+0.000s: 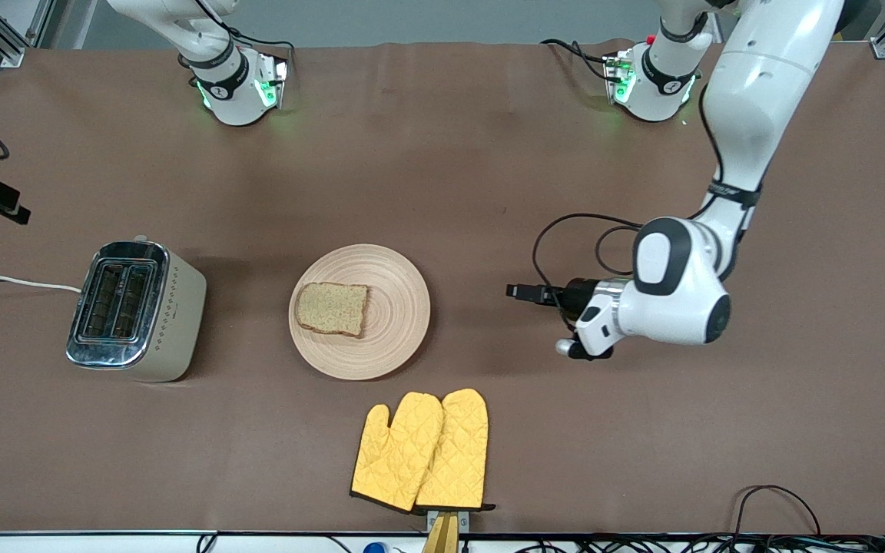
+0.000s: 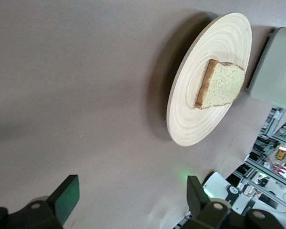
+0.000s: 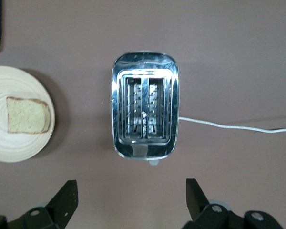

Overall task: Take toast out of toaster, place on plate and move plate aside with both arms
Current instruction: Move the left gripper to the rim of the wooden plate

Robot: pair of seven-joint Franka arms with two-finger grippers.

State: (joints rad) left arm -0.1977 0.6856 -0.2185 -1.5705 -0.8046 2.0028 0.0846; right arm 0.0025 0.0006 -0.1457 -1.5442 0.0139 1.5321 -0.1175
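The toast [image 1: 333, 308] lies flat on the round wooden plate [image 1: 392, 307] in the middle of the table. My left gripper [image 1: 515, 292] hangs low over the table beside the plate, toward the left arm's end, with its fingers pointing at the plate. It is open and empty. The left wrist view shows the gripper [image 2: 132, 191], the plate [image 2: 195, 119] and the toast [image 2: 222, 84] ahead of it. My right gripper [image 3: 131, 191] is at the left edge of the front view. It is open and empty, high over the toaster [image 3: 145, 112], with the plate [image 3: 14, 148] and the toast [image 3: 27, 116] to one side.
A steel two-slot toaster [image 1: 135, 307] stands beside the plate toward the right arm's end, its white cord [image 1: 12, 282] running off the table. A pair of yellow oven mitts [image 1: 423, 449] lies nearer the front camera than the plate.
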